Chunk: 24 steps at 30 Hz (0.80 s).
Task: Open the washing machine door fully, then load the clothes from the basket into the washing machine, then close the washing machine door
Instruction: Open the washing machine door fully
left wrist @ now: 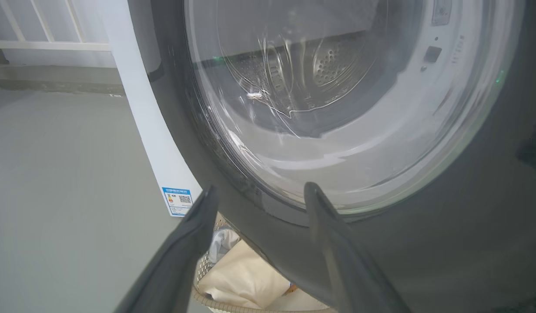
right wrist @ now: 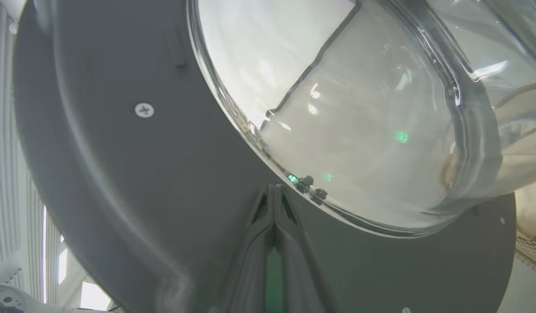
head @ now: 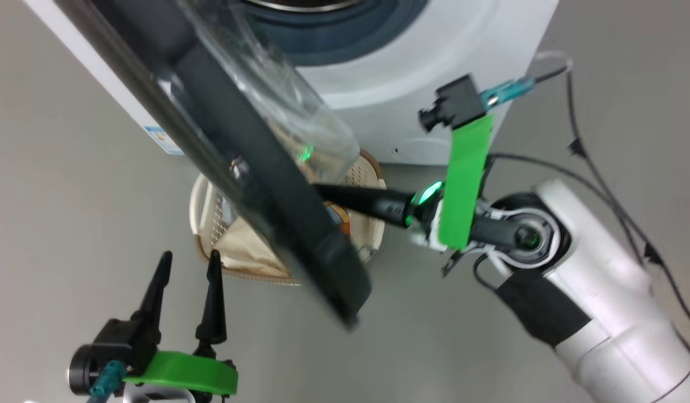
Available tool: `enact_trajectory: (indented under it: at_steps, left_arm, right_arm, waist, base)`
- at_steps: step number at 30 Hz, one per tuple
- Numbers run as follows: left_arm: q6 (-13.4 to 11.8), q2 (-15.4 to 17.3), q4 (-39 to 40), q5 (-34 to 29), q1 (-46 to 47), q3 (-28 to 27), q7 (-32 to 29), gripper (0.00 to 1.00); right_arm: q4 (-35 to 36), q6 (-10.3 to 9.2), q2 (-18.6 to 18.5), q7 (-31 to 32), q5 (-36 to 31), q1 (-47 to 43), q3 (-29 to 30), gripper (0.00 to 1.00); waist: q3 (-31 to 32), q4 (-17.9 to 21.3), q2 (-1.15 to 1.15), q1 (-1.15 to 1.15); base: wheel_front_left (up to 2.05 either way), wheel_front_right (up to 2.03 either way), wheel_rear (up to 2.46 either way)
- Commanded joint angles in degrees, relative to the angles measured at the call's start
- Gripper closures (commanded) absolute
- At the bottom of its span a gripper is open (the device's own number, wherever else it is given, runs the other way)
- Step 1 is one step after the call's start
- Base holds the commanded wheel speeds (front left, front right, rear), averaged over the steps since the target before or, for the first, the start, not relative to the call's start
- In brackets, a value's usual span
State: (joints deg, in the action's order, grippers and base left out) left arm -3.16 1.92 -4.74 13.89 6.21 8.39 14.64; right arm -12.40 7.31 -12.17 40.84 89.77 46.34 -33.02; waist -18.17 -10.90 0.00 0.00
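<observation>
**Looking at a partly open washer door with the basket parked under it**

So the washing machine door (head: 278, 212) stands out from the washing machine (head: 434, 84) at an angle, edge-on in the head view, with its glass bowl (head: 300, 112) bulging toward the right. The basket (head: 202, 196) sits on the floor (head: 70, 196) just in front of the machine, half hidden beneath the door. The clothes (head: 244, 246) are in it, and mostly the cream one shows.

The right gripper (head: 322, 193) has its fingers pressed together, nothing between them. It reaches in from the right, tips right up at the door's dark inner rim just beside the glass. Can't tell if they actually touch.

The left gripper (head: 190, 256) hangs at the near left with fingers spread, holding nothing, apart from the door's outer side. Its wrist camera looks through the glass at the steel drum (left wrist: 329, 65). The blue label (left wrist: 177, 201) sits low on the machine's left corner.
</observation>
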Motion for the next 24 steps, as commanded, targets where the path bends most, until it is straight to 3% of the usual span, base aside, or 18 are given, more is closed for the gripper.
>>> enact_trajectory:
  at_steps: [1, 24]
  left_arm:
    - [0.2, 1.0, 0.9, 0.5, -0.3, -1.6, 0.4, 0.0]
    - [0.4, 1.0, -1.1, 1.0, -2.6, -1.3, 0.4, 0.0]
  right_arm:
    - [2.2, 0.18, 2.4, -0.1, 0.6, -1.9, -1.0, 1.0]
    - [0.8, 0.18, 8.1, -3.6, 1.1, -10.3, -6.3, 1.0]
  waist:
    - [2.8, -1.7, 0.0, 0.0]
    - [10.6, -4.0, 0.0, 0.0]
  base:
    - [0.0, 0.0, 0.0]
    - [0.0, 0.0, 0.0]
